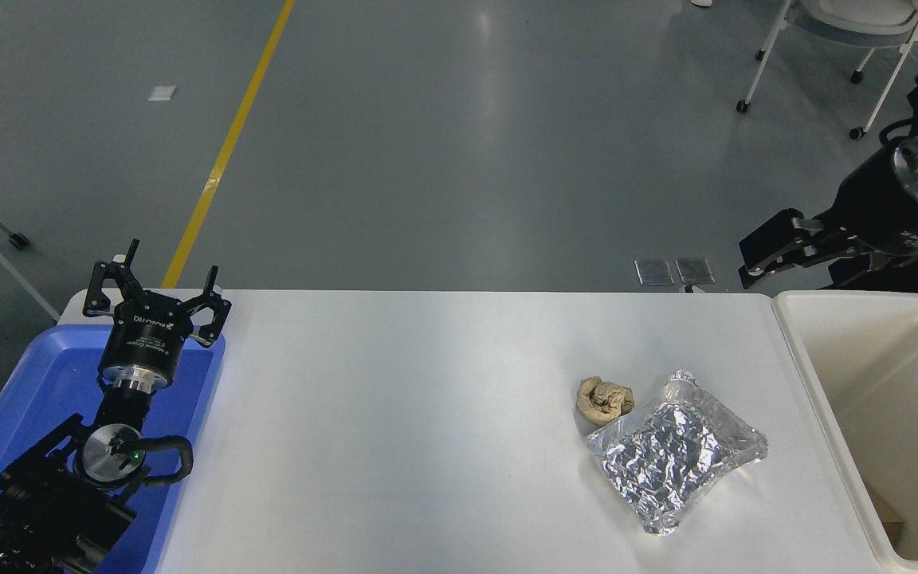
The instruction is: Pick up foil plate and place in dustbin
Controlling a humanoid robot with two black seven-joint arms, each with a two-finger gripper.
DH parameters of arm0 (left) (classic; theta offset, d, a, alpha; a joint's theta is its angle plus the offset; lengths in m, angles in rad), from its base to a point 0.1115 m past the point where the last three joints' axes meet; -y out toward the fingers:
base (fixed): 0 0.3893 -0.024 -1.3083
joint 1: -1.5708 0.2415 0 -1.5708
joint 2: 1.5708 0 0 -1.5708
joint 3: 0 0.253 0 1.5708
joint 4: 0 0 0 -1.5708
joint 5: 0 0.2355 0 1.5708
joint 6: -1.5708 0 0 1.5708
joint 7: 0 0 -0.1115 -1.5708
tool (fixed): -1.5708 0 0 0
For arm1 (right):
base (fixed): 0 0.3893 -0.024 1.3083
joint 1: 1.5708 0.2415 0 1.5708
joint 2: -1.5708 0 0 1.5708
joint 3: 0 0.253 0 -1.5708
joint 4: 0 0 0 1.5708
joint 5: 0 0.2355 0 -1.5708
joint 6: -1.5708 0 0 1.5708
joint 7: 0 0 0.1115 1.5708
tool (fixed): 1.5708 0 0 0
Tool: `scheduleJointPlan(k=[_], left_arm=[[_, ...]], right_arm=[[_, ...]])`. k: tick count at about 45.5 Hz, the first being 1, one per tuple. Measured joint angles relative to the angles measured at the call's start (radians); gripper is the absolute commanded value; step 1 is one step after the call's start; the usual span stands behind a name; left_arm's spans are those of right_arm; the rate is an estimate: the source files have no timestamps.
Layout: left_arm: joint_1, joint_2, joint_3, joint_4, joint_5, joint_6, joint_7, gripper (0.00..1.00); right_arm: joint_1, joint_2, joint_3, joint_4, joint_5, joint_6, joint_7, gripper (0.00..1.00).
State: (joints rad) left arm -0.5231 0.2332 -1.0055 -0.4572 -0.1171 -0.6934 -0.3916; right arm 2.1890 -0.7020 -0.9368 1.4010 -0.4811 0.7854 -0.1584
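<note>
The foil plate (676,450), crinkled shiny silver and roughly rectangular, lies on the white table (395,430) at the right of middle. The dustbin (889,414), a large cream-white bin with a thick rim, stands at the table's right edge, close to the plate's right. My right gripper (752,259) comes in from the right edge, held up beyond the table's far edge, above and behind the dustbin's far left corner, well away from the plate; it is empty and I cannot tell how it stands. My left gripper (158,291) is parked at the lower left, open and empty, over the blue tray.
A small crumpled tan paper ball (604,399) lies touching the foil plate's far left corner. A blue shallow tray (45,383) sits at the table's left end under the left arm. A wheeled chair (841,48) stands on the floor at the far right.
</note>
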Motion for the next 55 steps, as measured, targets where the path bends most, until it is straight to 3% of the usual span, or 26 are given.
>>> scheduleJointPlan(k=[26,46,55], left_arm=[[-0.001,0.0,-0.001,0.0,-0.001,0.0,-0.002,1.0],[-0.002,0.0,-0.001,0.0,-0.001,0.0,-0.003,1.0],[-0.001,0.0,-0.001,0.0,-0.001,0.0,-0.003,1.0]], right_arm=[[-0.077,0.024,0.011,-0.026,0.009,0.0,-0.005,1.0],[-0.299,0.134,0.1,-0.161,0.077,0.0,-0.007,1.0],[-0.466,0.162,0.173,-0.252,0.013,-0.002,-0.005,1.0]])
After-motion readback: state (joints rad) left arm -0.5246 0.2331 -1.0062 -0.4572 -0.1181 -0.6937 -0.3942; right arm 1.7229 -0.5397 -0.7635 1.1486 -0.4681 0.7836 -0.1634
